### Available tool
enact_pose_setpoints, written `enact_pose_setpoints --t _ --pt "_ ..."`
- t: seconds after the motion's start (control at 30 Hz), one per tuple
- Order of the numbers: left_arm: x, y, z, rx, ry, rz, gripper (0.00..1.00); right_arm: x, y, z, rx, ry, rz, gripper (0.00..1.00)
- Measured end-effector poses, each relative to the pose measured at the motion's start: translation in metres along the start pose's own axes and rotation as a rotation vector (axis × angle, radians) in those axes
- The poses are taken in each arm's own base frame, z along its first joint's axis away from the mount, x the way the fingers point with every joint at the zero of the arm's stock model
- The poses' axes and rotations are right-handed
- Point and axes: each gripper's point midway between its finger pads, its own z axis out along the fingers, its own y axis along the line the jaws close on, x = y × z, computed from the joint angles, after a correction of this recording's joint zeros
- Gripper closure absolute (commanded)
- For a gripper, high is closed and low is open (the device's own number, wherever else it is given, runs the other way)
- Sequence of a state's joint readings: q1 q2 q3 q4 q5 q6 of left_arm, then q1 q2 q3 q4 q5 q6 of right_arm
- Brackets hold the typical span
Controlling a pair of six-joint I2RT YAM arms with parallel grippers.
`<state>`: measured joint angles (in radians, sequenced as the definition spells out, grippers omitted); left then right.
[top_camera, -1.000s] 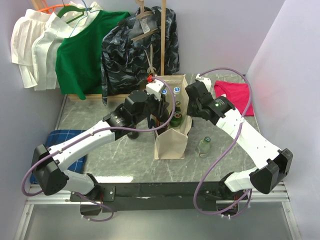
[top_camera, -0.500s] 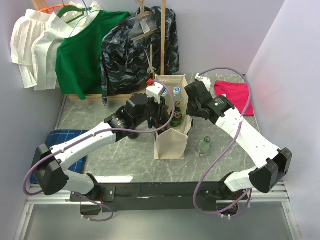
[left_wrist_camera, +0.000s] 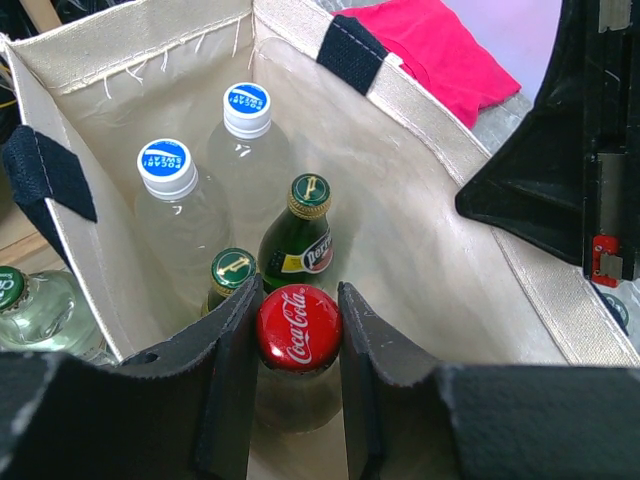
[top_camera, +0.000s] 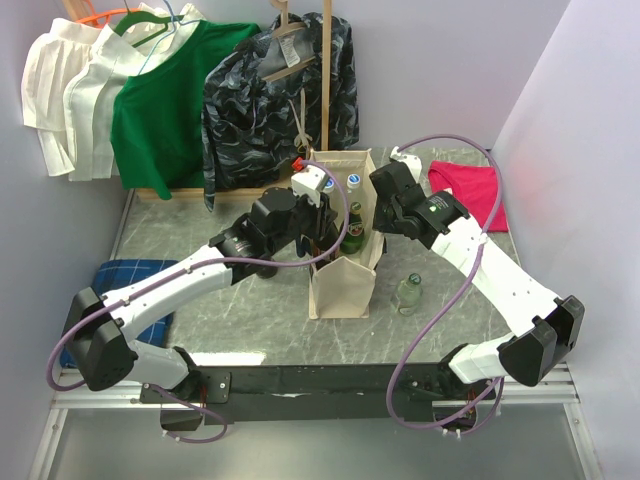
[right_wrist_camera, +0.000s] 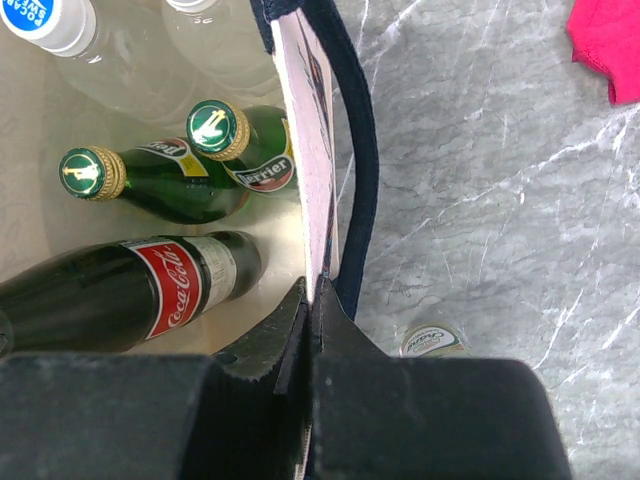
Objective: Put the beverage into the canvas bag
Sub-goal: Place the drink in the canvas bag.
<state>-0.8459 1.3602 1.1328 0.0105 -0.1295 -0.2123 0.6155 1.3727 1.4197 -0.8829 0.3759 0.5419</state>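
The cream canvas bag (top_camera: 342, 285) with navy handles stands open at mid-table. Inside it stand two clear bottles with blue-white caps (left_wrist_camera: 246, 105) and two green bottles (left_wrist_camera: 305, 220). My left gripper (left_wrist_camera: 298, 292) reaches down into the bag. It is shut on the red-capped Coca-Cola bottle (left_wrist_camera: 298, 328), one finger on each side of the cap. In the right wrist view that dark bottle (right_wrist_camera: 150, 285) leans inside the bag. My right gripper (right_wrist_camera: 312, 295) is shut on the rim of the bag's right wall (right_wrist_camera: 305, 150), beside the navy handle (right_wrist_camera: 355, 150).
A small clear bottle (top_camera: 409, 292) stands on the marble table right of the bag. Another clear bottle (left_wrist_camera: 30, 310) sits just outside the bag wall. Behind hang white, green and dark patterned garments (top_camera: 280, 90). A red cloth (top_camera: 468, 190) lies back right, a blue cloth (top_camera: 130, 285) at left.
My left gripper has stayed in place over the bag, still holding the Coca-Cola bottle. The right gripper has stayed on the bag's rim.
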Motion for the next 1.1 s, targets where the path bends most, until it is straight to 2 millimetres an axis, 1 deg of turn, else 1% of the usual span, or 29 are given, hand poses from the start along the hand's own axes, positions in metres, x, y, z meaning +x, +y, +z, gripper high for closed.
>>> enact_pose_setpoints --t 0.03,0.07,0.17,0.27,0.37,0.4,0.47,0.57,0.67,0.77,0.87,1.1 --pt "0.000 0.000 0.000 0.000 0.000 0.000 0.69 0.000 0.000 0.000 0.000 0.000 0.000 1.00" --pt "0.000 0.000 0.000 0.000 0.000 0.000 0.67 0.000 0.000 0.000 0.000 0.000 0.000 1.00" --pt "0.000 0.000 0.000 0.000 -0.001 0.000 0.67 0.000 0.000 0.000 0.000 0.000 0.000 1.00" --pt "0.001 0.000 -0.001 0.001 -0.003 0.000 0.62 0.000 0.000 0.000 0.000 0.000 0.000 1.00" --pt "0.001 0.000 0.000 0.001 -0.007 -0.001 0.60 0.000 0.000 0.000 0.000 0.000 0.000 0.95" --pt "0.000 0.000 0.000 0.002 -0.009 -0.001 0.57 0.000 0.000 0.000 0.000 0.000 0.000 0.94" --pt "0.000 0.000 -0.001 0.002 -0.013 -0.002 0.55 0.000 0.000 0.000 -0.001 0.000 0.001 0.89" --pt "-0.016 -0.003 -0.003 0.013 -0.067 -0.013 0.50 0.000 0.000 0.000 -0.001 0.001 0.001 0.85" --pt "-0.034 -0.005 -0.010 0.024 -0.127 -0.020 0.49 0.000 0.000 0.000 -0.002 0.001 0.002 0.85" --pt "-0.046 -0.007 -0.015 0.031 -0.164 -0.025 0.48 0.000 0.001 0.000 -0.003 0.002 0.003 0.84" --pt "-0.049 -0.007 -0.016 0.033 -0.177 -0.026 0.46 0.000 0.001 0.000 -0.003 0.002 0.004 0.84" --pt "-0.050 -0.007 -0.016 0.031 -0.180 -0.024 0.42 0.000 0.001 0.000 -0.003 0.002 0.004 0.82"
